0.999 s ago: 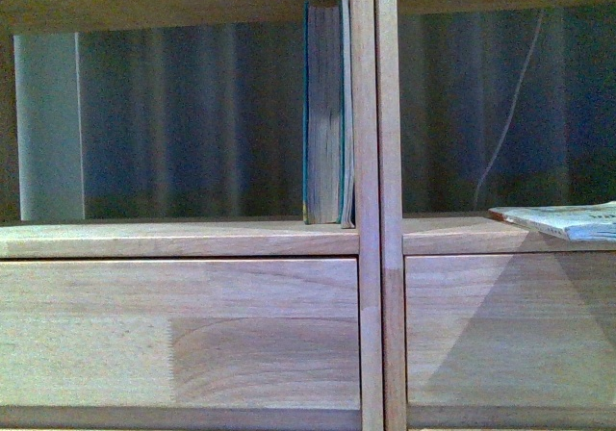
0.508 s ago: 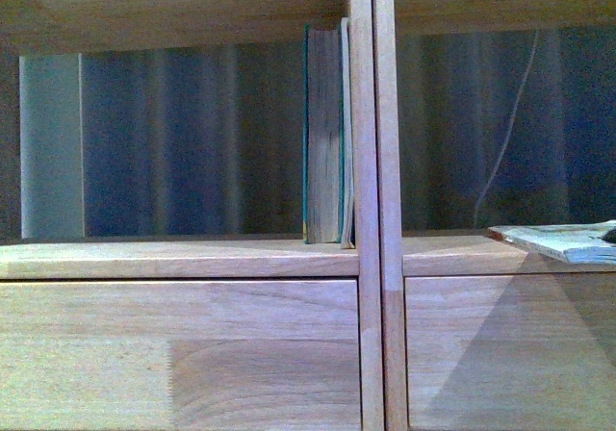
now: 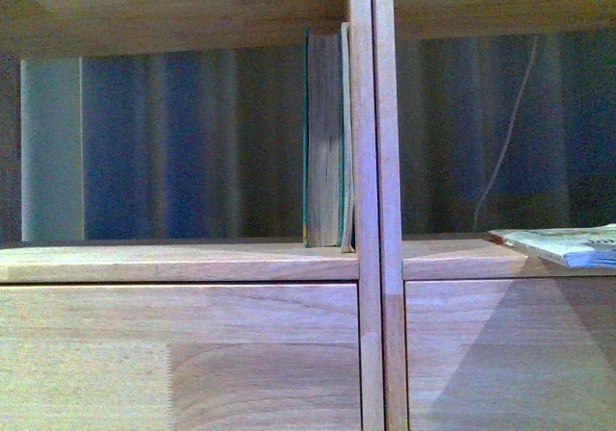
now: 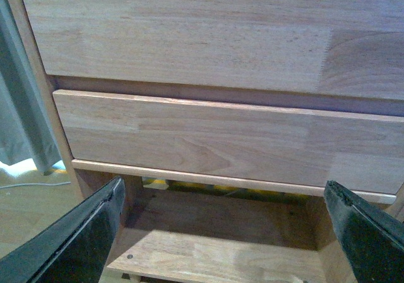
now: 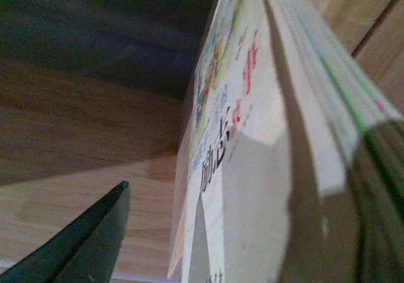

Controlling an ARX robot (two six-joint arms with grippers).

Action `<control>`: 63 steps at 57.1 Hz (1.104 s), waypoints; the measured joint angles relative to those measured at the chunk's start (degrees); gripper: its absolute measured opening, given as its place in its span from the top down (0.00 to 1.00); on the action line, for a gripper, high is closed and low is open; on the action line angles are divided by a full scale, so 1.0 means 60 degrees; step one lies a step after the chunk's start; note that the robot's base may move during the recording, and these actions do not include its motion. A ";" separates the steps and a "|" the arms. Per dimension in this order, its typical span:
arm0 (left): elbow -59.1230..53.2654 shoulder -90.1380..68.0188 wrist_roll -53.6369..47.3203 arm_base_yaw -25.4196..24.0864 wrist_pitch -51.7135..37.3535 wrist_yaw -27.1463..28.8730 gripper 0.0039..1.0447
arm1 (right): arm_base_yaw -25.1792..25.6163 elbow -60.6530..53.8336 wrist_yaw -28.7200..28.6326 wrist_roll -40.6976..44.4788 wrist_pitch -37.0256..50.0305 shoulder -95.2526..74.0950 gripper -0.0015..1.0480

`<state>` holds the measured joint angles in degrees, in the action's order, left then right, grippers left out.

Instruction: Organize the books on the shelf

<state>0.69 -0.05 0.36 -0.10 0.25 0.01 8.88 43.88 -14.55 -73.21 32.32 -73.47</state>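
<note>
Lying flat on the board of the right-hand compartment, the thin white book (image 3: 563,243) sits at the far right of the front view, well apart from the upright pair in the left compartment. It is on the right arm's side, so that arm is the nearer one.

In the right wrist view, the right tool (image 5: 249,163) straddles this book. One dark finger (image 5: 88,245) stands clear of the cover with bare wood showing between them. The other dark shape sits against the page edge on the opposite side. The jaws are parted and not clamped, so I judge nothing is gripped yet. The book's long axis seems to run straight away from the wrist, deeper into the compartment, so closing would pinch it across its thin dimension.

The left tool (image 4: 221,232) hangs wide open and empty, facing the lower drawer fronts (image 4: 221,138).

The white book has a glossy cover with red and coloured print, and its page block looks soft and slightly fanned. It will likely flex if held by one end. The teal book (image 3: 324,142) is thicker, with yellowed pages. It stands upright with a slim pale book (image 3: 346,133) between it and the central post of the shelf (image 3: 366,335). The shelf is smooth, pale jointed wood with square edges and an open back.
</note>
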 joint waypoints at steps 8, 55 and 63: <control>0.0000 0.0000 0.0000 0.0000 0.0000 0.0000 0.07 | 0.0018 -0.0007 -0.0040 -0.0044 -0.0157 0.0102 0.44; 0.1082 -0.4215 -0.0590 -0.3657 -0.2699 -0.9038 0.07 | 0.1417 -0.1035 -0.1807 -0.0561 0.0707 0.1949 0.93; 0.2350 -0.6998 0.0452 -0.4186 -0.5391 -0.8903 0.07 | 0.2116 -0.0943 -0.2736 -0.0623 0.1056 0.2801 0.93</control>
<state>14.79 -42.04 3.07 -25.21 -32.10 -53.41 21.58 38.22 -30.96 -76.95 38.65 -56.66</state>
